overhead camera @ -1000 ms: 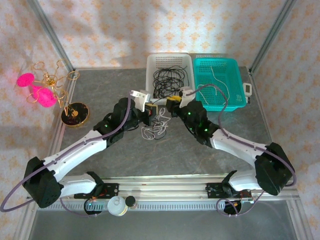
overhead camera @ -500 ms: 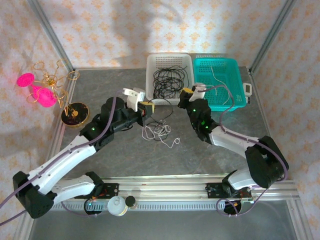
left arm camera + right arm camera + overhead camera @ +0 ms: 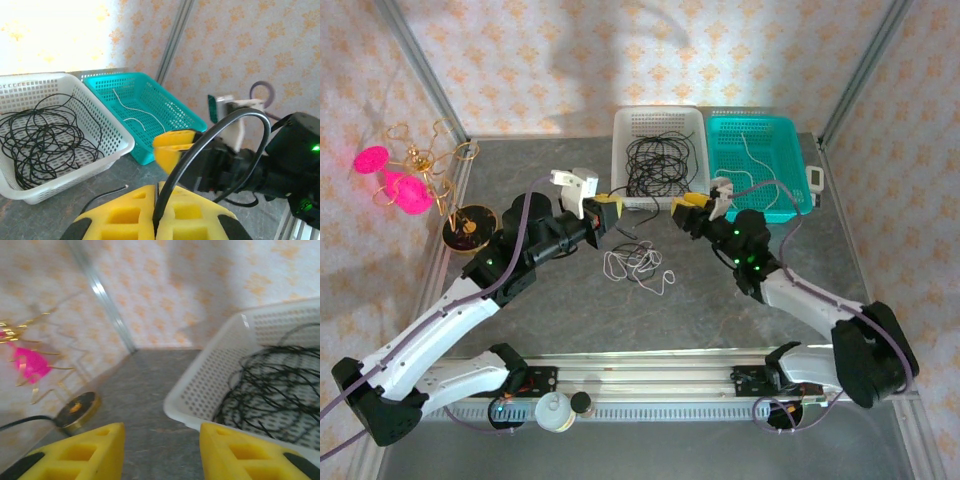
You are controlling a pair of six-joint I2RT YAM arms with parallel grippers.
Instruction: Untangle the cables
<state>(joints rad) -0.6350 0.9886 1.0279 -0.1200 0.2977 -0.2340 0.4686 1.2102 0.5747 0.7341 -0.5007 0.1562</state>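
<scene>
Toward the tabletop's (image 3: 520,300) far edge, the left gripper (image 3: 604,212) is clamped on a black cable (image 3: 245,115) and the right gripper (image 3: 686,207) gapes empty, with the white cable (image 3: 638,265) lying mid-table; separation looks underway, and the next move is probably drawing the black one to the white basket (image 3: 620,130).

Blur softens the right wrist view, where the spread fingers of the right gripper (image 3: 162,435) run off the bottom edge and the white basket (image 3: 200,390) runs off the right. In the left wrist view, the left gripper (image 3: 156,192), clamped on a black cable (image 3: 240,115), is cut by the bottom edge. The cable's far end is lost against the right arm (image 3: 295,150).
</scene>
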